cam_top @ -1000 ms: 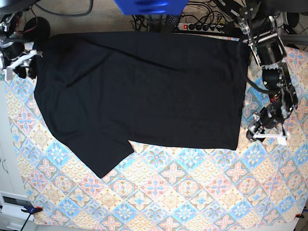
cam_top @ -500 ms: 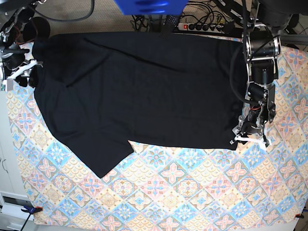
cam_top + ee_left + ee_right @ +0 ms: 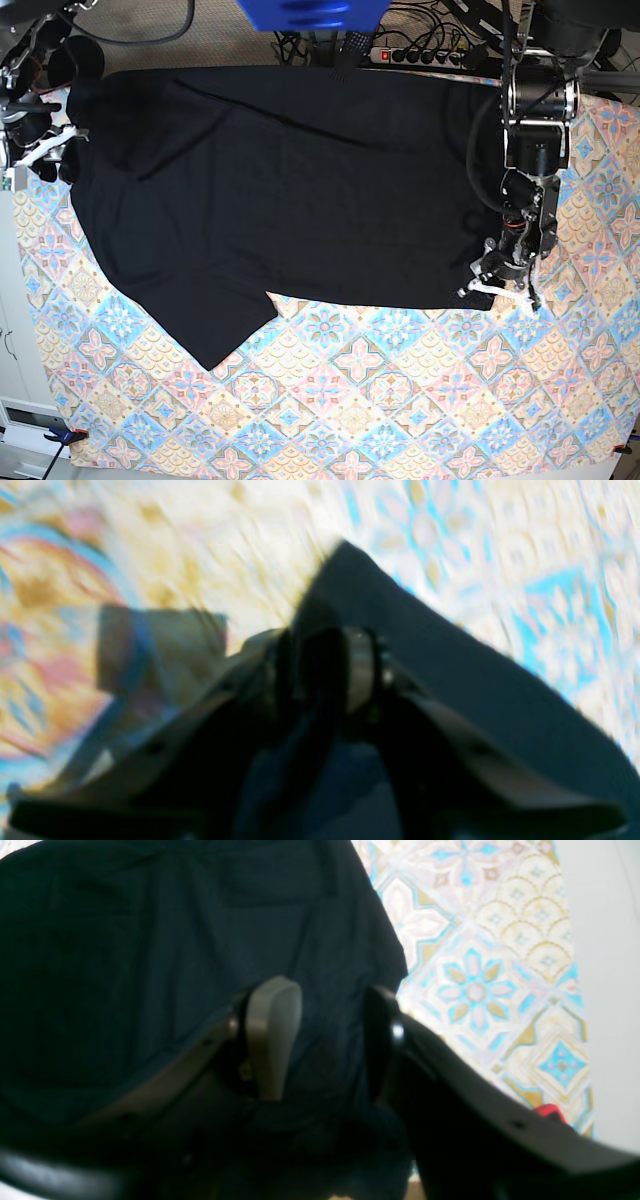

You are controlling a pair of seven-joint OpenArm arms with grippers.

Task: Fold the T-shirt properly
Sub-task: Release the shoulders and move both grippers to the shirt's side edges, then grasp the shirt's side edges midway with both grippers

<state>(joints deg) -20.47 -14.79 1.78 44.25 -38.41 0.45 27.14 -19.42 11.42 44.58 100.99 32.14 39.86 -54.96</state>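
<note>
the t-shirt lies spread flat on the patterned worktop. my left tool pinches its hem corner, jaws narrow on cloth. my right tool hovers well above the far collar-side edge, jaws apart. next i judge: close right, lift both, fold over.

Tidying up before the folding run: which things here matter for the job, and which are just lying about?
Job:
- T-shirt
- left gripper
- right gripper

Lying about:
- power strip
- cables
- blue object
- patterned cloth underneath
</note>
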